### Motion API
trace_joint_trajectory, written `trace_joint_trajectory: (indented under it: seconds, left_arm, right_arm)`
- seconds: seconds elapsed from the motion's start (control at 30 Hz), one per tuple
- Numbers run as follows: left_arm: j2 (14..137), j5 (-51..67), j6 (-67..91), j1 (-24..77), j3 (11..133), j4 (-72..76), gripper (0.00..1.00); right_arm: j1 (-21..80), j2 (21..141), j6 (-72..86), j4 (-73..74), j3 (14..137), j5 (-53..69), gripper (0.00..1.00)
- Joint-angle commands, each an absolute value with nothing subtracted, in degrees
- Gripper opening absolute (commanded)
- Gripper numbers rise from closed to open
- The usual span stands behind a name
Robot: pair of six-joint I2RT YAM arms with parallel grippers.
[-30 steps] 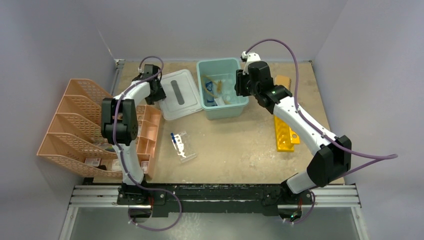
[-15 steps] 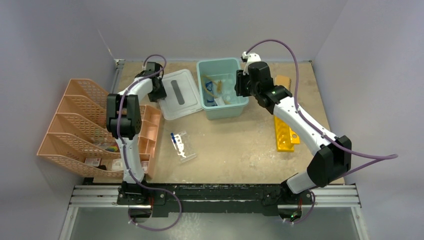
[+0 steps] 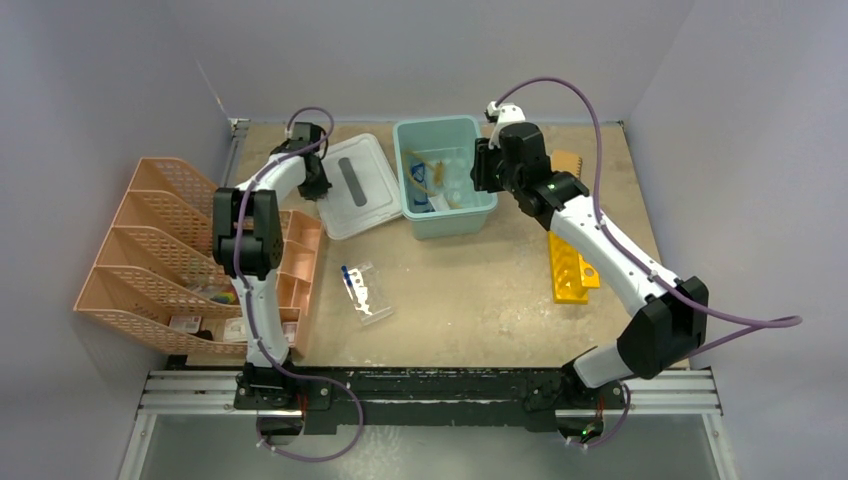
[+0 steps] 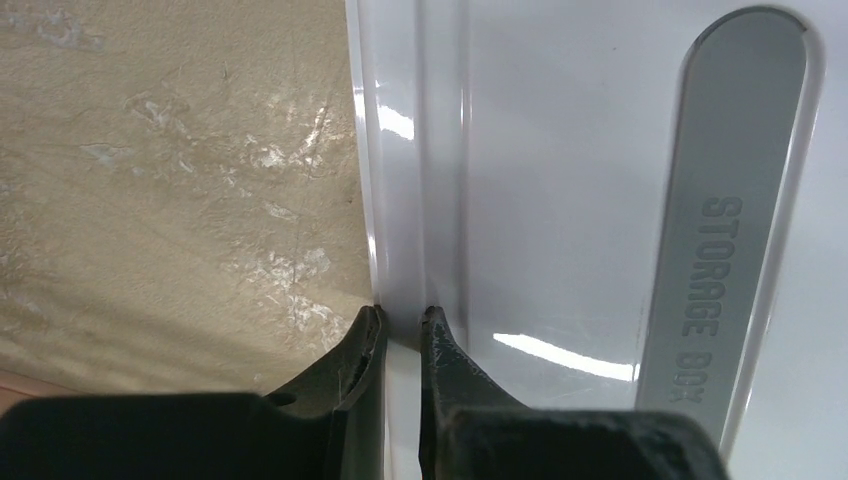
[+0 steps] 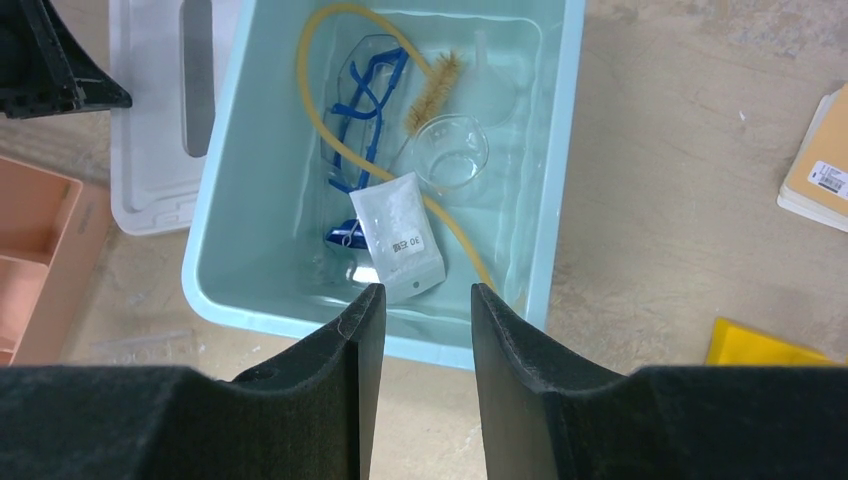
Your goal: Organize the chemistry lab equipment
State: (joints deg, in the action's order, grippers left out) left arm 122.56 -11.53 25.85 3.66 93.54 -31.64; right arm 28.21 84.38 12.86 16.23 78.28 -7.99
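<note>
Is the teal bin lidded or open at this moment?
Open. The white lid lies on the table beside the teal bin, whose contents show from above; the left gripper pinches the lid's rim.

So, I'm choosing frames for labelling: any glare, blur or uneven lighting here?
Left wrist: glare streaks on the white lid, left gripper dark and soft at the bottom edge. Right wrist: teal bin contents sharp, right gripper dark, slightly soft. Top external: even light, soft shadows, no strong glare.

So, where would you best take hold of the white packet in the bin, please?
Probably one long edge, coming straight down from above: the white packet lies flat, uppermost, over the tubing, and the bin's walls block sideways approaches.
</note>
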Motion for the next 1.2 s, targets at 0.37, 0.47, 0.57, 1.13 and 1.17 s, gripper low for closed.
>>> trace_joint_trajectory:
  seconds: [0.37,0.47,0.57,1.13,1.17]
  left_arm:
    - [109.2,-7.2,23.3,-2.2,90.5,-29.8,0.0]
    - [108.2,-5.4,23.9,-2.9,89.5,-28.4,0.0]
    - [107.3,-3.6,24.5,-3.3,89.5,-28.0,0.0]
    - [97.3,12.5,28.4,-3.4,88.5,-23.5,0.0]
    - [96.8,13.8,29.2,-3.4,88.3,-22.9,0.0]
  right_arm:
    - [28.3,82.4,11.7,12.4,80.6,-5.8,0.39]
    - [28.3,82.0,11.7,12.3,80.6,-5.3,0.39]
    - [28.3,81.9,11.6,12.7,81.1,-3.7,0.4]
    - [28.2,90.4,22.0,18.1,93.4,15.3,0.62]
    - [28.4,90.6,24.0,18.0,93.8,15.8,0.63]
